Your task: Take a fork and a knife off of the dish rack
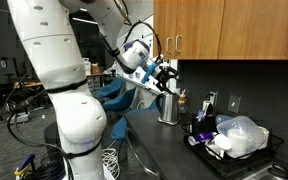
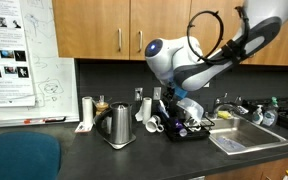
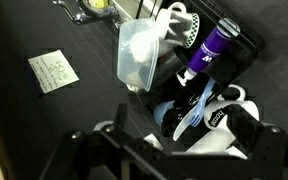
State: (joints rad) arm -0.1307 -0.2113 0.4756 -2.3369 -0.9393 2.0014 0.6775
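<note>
Dish rack [image 2: 189, 133]: black, on the dark worktop [image 2: 84, 152], just beside the sink [image 2: 242, 138]. Contents: clear plastic tub [image 3: 139, 50], purple bottle [image 3: 219, 42], white mugs, and a light-blue fork. Pincer [image 3: 179, 142]: spread, empty, hanging above the rack. Step, as judged: approach for the first pick. Next move calls for a careful descent onto one handle between the crowded mugs.

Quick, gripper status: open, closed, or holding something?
Gripper: open, holding nothing; in the wrist view its jaws are spread above the dish rack.
</note>
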